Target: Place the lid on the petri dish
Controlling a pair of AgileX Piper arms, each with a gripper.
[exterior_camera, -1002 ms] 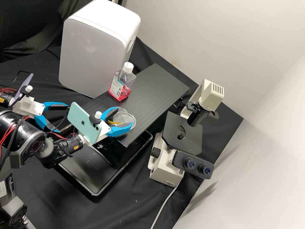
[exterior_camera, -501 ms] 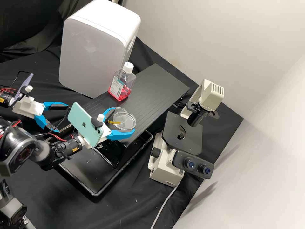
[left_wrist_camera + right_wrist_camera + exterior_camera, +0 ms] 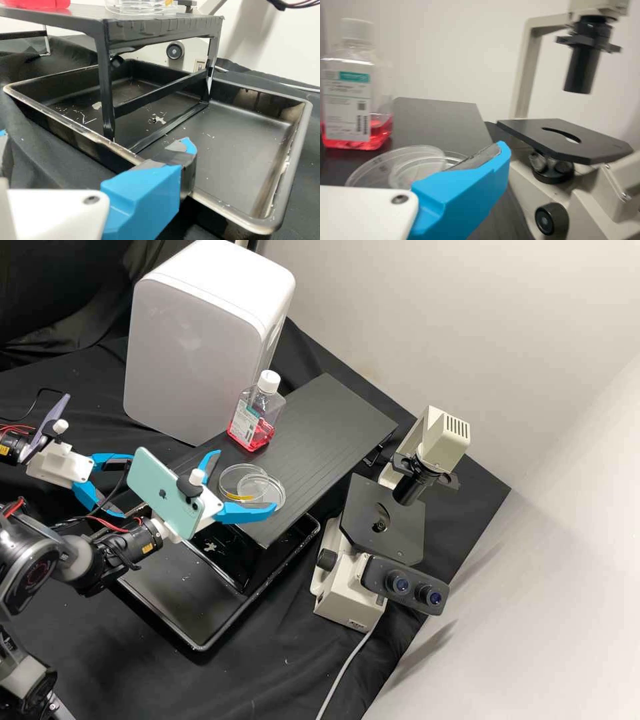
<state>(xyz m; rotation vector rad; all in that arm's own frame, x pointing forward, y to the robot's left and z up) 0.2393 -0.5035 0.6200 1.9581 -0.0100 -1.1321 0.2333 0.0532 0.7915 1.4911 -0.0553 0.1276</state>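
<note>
A clear petri dish (image 3: 267,493) sits near the front edge of the raised black platform (image 3: 320,427). Its clear lid (image 3: 239,480) lies partly over it, offset to the left, with a yellow streak under it. My right gripper (image 3: 245,481) is open, one blue finger on each side of the dish's near side, not touching it. The right wrist view shows the dish and lid (image 3: 395,167) just past one blue finger (image 3: 465,185). My left gripper (image 3: 128,487) hangs open farther left, low beside the tray. The left wrist view catches the dish (image 3: 135,6) on the platform's edge.
A black tray (image 3: 200,633) lies under the platform's legs. A bottle of pink liquid (image 3: 257,413) stands on the platform's back left. A white box (image 3: 200,333) is behind it. A microscope (image 3: 393,527) stands to the right of the platform.
My right gripper has drawn back to the left, away from the dish, and its fingers have spread wider. The dish and lid stay on the platform. The left gripper has not moved.
</note>
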